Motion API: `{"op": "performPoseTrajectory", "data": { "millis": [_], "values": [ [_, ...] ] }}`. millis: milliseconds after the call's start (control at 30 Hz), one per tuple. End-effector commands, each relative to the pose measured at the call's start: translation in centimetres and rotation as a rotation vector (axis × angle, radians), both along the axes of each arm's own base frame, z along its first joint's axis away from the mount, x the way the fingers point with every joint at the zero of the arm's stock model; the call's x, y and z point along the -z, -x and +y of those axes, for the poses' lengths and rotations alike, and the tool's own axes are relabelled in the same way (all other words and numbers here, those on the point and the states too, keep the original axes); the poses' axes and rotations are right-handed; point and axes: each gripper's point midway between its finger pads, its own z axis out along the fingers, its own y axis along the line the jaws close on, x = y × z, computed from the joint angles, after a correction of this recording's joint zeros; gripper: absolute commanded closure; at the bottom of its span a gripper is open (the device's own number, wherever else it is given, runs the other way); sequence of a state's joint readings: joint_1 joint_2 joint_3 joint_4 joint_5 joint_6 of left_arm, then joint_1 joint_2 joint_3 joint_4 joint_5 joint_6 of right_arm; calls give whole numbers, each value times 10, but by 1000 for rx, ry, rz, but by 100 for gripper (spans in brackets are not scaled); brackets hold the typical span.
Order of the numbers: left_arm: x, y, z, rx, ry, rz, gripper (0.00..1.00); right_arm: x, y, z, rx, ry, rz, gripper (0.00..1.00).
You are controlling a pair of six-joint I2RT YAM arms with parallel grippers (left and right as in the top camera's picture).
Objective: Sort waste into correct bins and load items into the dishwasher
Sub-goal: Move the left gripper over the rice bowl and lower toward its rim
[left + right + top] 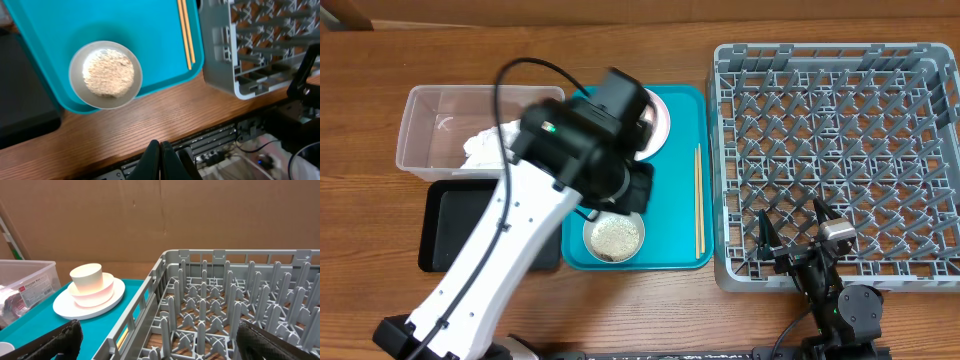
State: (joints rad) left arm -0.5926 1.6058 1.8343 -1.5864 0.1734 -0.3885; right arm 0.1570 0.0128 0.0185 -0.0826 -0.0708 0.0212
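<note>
White rice (107,72) heaps in a small bowl (77,70) at the lower edge of the teal tray (125,25), centre-left in the left wrist view. The chopsticks (184,30) lie near the tray's right rim, with the grey dish rack (722,160) beyond them. The rice looks like the job in hand: it should go into one of the two bins at the left of the overhead frame, the clear tub (425,130) or the black tray (455,225), before the bowl goes to the rack. To do that well, the left pincer (160,155) would have to spread, come down over the bowl's rim rather than the grains, take a firm hold, and carry it level so nothing spills on the desk (165,115). Right now the left pincer has its fingers pressed together at the bottom of its own view, with nothing seen between them and touching nothing. The right pincer (792,228) hangs over the rack's near corner, spread wide and empty.
</note>
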Motion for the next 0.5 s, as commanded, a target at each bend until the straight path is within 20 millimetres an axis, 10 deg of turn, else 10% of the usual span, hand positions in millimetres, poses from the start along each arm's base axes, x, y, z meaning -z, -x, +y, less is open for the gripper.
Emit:
{"op": "performPoseTrajectory", "data": {
  "millis": [0,467],
  "values": [
    [6,12,-13,-9,-51,-24,96,2,0,-1,3,6,-5,0],
    [7,43,-59,174,-37,-86,96,2,0,-1,3,6,-5,0]
  ]
}}
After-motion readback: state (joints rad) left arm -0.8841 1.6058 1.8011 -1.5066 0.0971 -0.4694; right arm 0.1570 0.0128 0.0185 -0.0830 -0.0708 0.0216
